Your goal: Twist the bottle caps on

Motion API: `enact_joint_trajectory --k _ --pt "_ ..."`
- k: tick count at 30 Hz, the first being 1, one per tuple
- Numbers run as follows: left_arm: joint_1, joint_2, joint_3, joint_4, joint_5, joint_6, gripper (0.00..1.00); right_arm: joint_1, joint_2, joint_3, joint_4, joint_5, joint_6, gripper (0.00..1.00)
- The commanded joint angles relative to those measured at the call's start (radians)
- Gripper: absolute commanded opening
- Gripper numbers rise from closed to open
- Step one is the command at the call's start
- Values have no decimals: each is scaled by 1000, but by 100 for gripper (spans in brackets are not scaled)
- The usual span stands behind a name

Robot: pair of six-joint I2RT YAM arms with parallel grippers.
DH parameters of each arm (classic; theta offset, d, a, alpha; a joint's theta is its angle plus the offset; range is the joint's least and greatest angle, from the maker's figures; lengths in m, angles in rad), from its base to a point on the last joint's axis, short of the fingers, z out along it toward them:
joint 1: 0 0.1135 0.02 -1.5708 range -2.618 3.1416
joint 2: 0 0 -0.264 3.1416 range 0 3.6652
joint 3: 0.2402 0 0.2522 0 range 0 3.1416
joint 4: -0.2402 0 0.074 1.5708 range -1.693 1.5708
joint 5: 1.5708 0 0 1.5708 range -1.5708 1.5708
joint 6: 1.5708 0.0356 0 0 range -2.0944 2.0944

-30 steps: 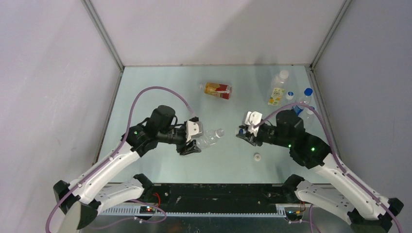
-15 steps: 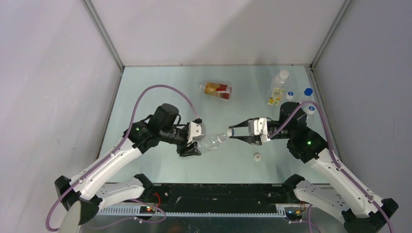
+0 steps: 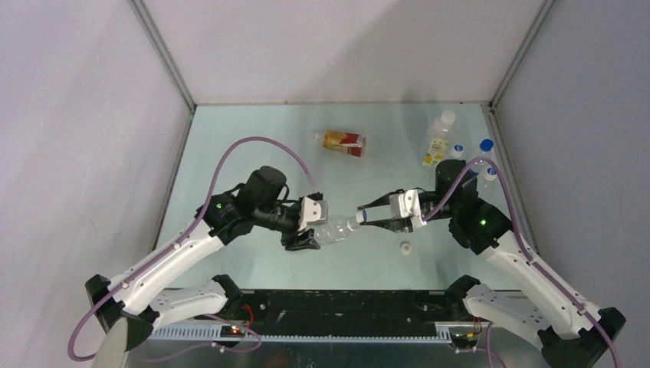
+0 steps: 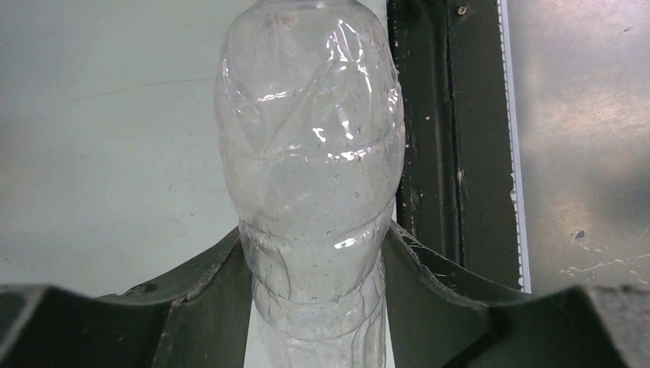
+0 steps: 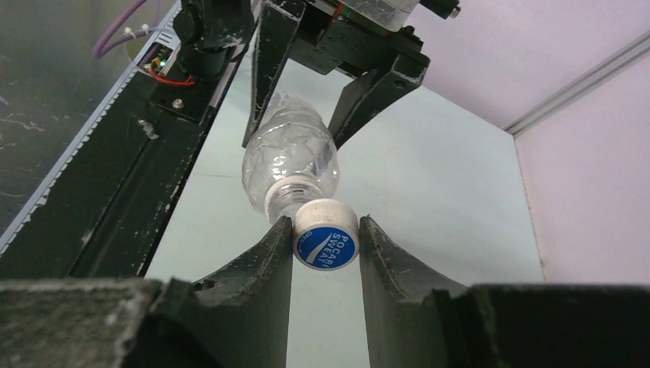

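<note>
The right gripper (image 3: 366, 215), pinching a small round blue-topped plastic cap (image 5: 326, 239), has moved up to the mouth of the clear plastic bottle (image 4: 310, 153) that the left gripper (image 3: 310, 227) holds above the tabletop (image 3: 253, 138), so twisting can start.

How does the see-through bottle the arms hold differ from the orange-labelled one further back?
The clear bottle is unlabelled; the amber bottle has a red-orange label. The clear bottle is gripped by the left gripper, with the right gripper holding a blue-topped cap at its neck; the amber bottle lies untouched on the table. Both are roughly sideways.
</note>
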Motion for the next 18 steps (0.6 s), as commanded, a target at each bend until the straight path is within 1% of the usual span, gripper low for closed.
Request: enact_joint_trajectory --k 1,8,18 --pt "-10 -23 36 45 -28 10 28 9 3 40 -32 -42 -19 1" --pt "-14 -30 38 43 -43 20 28 15 -2 40 -79 -74 -18 1" --pt "-39 -41 44 55 -18 13 27 26 17 40 -46 -53 -15 0"
